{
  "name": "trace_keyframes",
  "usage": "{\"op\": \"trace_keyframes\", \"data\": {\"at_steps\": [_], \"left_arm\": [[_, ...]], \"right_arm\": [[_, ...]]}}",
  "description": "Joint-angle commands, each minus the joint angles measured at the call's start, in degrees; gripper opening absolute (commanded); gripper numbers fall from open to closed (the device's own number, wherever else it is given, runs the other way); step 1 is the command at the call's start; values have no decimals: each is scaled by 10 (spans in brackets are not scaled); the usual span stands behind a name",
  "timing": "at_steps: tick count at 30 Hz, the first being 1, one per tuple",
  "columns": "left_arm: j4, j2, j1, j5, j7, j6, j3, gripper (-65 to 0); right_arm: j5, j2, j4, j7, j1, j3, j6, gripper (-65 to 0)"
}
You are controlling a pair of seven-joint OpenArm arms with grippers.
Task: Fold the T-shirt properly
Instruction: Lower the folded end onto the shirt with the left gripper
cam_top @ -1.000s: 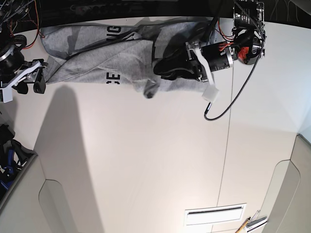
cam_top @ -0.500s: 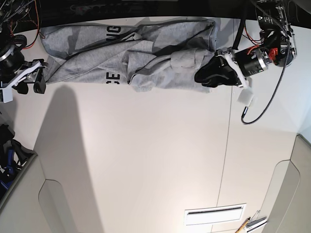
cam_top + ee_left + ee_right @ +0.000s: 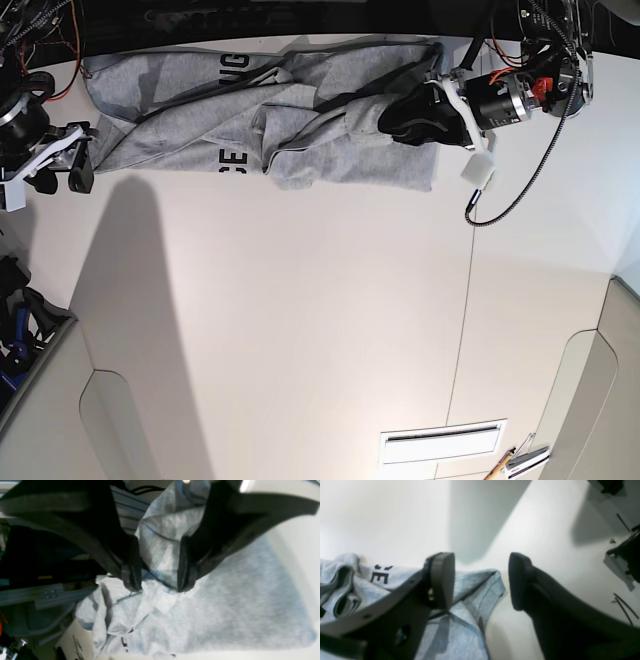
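Note:
The heather-grey T-shirt (image 3: pixel 200 120) lies crumpled in a long band along the table's far edge, with black letters (image 3: pixel 232 160) showing in places. My left gripper (image 3: pixel 393 117) sits over the shirt's right part. In the left wrist view (image 3: pixel 157 585) its jaws hold a raised fold of the grey cloth (image 3: pixel 225 610) between them. My right gripper (image 3: pixel 82 158) is at the shirt's left end, open. In the right wrist view (image 3: pixel 481 580) its jaws stand apart well above the table, with the shirt's hemmed edge (image 3: pixel 480 597) under one finger (image 3: pixel 442 577).
The white table (image 3: pixel 300 330) has a seam (image 3: pixel 468 300) running front to back. A vent slot (image 3: pixel 440 440) and small tools (image 3: pixel 515 462) lie at the front right. A dark bin (image 3: pixel 20 330) stands at the left edge. A cable (image 3: pixel 510 195) hangs from the left arm.
My left gripper dragged the cloth to the right, spreading the shirt's right part, then moved back left and toward the far edge. The right arm has not moved.

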Motion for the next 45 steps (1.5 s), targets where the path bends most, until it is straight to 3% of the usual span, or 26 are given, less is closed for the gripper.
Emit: {"op": "trace_keyframes", "data": {"at_steps": [1, 10, 11, 15, 16, 21, 28, 35, 42, 45], "left_arm": [[9, -5, -2, -11, -10, -3, 3, -377], [9, -5, -2, 61, -28, -3, 18, -380], [9, -5, -2, 61, -28, -3, 18, -401], [9, -5, -2, 24, -21, -3, 18, -629], [9, -4, -2, 2, -12, -3, 18, -650], [11, 9, -2, -94, 45, -3, 18, -650], [11, 30, -2, -157, 46, -3, 25, -650], [11, 33, -4, -154, 46, -3, 121, -650], [11, 45, -17, -85, 46, -3, 179, -648], [11, 44, -16, -86, 46, -3, 183, -462]], "right_arm": [[11, 8, 10, 15, 4, 3, -1, -312], [13, 8, 10, 15, 4, 3, -1, -312], [13, 8, 10, 16, 4, 3, -1, -312], [13, 8, 10, 15, 4, 3, -1, -312], [13, 8, 10, 15, 4, 3, -1, -312], [13, 8, 10, 15, 4, 3, 0, -312], [13, 8, 10, 16, 4, 3, -1, -312], [13, 8, 10, 16, 4, 3, -1, -312], [13, 8, 10, 15, 4, 3, -1, -312], [13, 8, 10, 15, 4, 3, -1, -312]]}}
